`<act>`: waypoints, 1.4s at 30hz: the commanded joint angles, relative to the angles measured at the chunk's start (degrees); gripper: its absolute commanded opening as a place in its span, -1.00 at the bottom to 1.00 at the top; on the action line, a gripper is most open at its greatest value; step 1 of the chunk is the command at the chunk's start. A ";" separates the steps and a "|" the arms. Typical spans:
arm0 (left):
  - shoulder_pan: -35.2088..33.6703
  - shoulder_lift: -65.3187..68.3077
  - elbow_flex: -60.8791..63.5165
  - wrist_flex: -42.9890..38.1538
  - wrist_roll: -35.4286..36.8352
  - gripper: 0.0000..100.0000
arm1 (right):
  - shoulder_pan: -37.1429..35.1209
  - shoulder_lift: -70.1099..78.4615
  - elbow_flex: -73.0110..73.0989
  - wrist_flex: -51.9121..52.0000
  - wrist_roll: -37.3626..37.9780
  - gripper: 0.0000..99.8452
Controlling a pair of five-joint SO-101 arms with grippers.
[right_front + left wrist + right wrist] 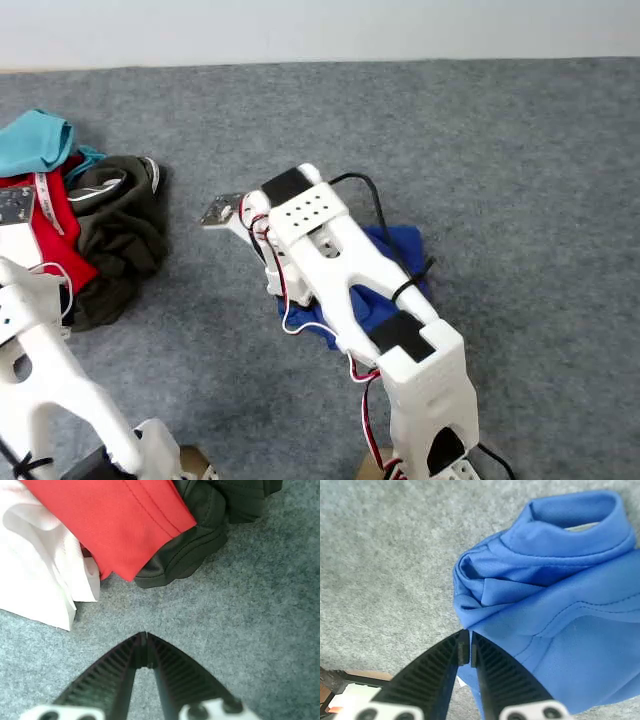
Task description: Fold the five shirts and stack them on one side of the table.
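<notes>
Blue shirt (555, 605), crumpled, collar folded over

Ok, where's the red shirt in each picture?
High view: the red fabric shirt in the left-edge pile, against a dark crumpled shirt.
Left wrist view: the red shirt lies over that dark shirt, beside white cloth.
Right wrist view: a blue fabric shirt lies here instead.
Shared landmark: the grey felt tabletop.

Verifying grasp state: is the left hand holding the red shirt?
No, the left hand is shut on nothing above the bare grey mat, with the red shirt lying apart from it.
</notes>
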 commanded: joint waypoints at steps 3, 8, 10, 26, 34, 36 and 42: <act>0.00 -2.02 -0.48 -0.88 -0.26 -0.99 | 6.55 -2.95 -2.02 2.59 0.09 -0.98; 0.18 -2.02 -0.57 -0.88 -0.26 -0.99 | 13.23 -3.30 0.53 2.59 0.26 -0.98; 0.18 -2.02 -0.57 -0.88 -0.26 -0.99 | 14.29 -3.38 2.55 2.68 0.26 -0.98; 0.18 -2.02 -0.31 -2.55 -0.26 -0.99 | 1.19 -2.95 5.80 1.10 -2.46 -0.98; 0.09 -2.02 -0.31 -2.46 -0.26 -0.99 | -5.76 -3.12 3.08 -0.13 -2.81 -0.98; 0.18 -2.02 -0.31 -2.46 -0.26 -0.99 | -5.85 -3.47 1.14 -0.13 -2.81 -0.98; 0.18 -2.02 -0.31 -2.46 -0.26 -0.99 | -5.41 -3.38 -6.68 2.24 -2.46 -0.98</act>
